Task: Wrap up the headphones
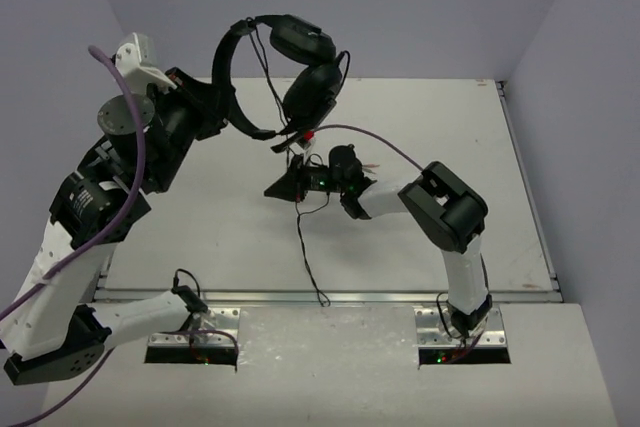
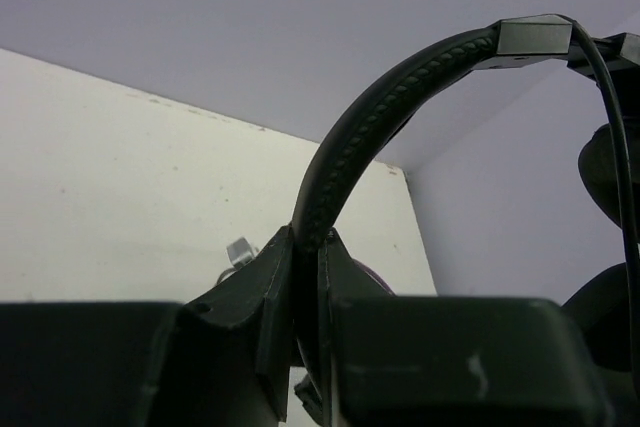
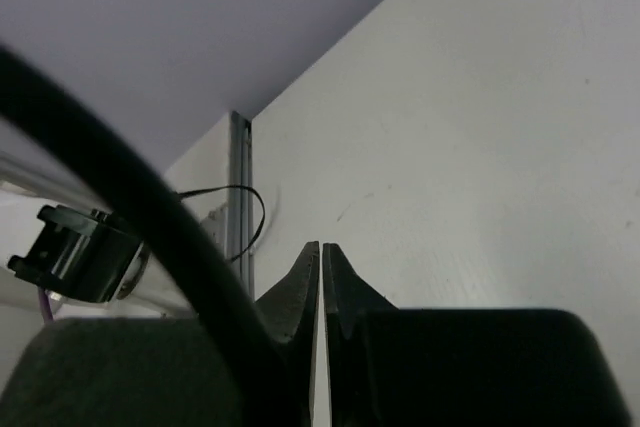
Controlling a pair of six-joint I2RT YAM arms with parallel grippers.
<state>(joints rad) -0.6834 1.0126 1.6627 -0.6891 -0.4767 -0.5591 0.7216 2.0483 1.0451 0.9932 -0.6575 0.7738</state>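
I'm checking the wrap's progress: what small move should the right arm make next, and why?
Probably open the right gripper and re-aim at the cable: its jaws look shut with nothing visible between the tips, the cable hangs loose, and the left gripper holds the headband up.

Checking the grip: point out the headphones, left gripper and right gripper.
headphones point(image 1: 302, 40), top view, upper earcup.
left gripper point(image 2: 308, 239), left wrist view, midway between its fingertips.
right gripper point(image 3: 321, 248), right wrist view, midway between its fingertips.
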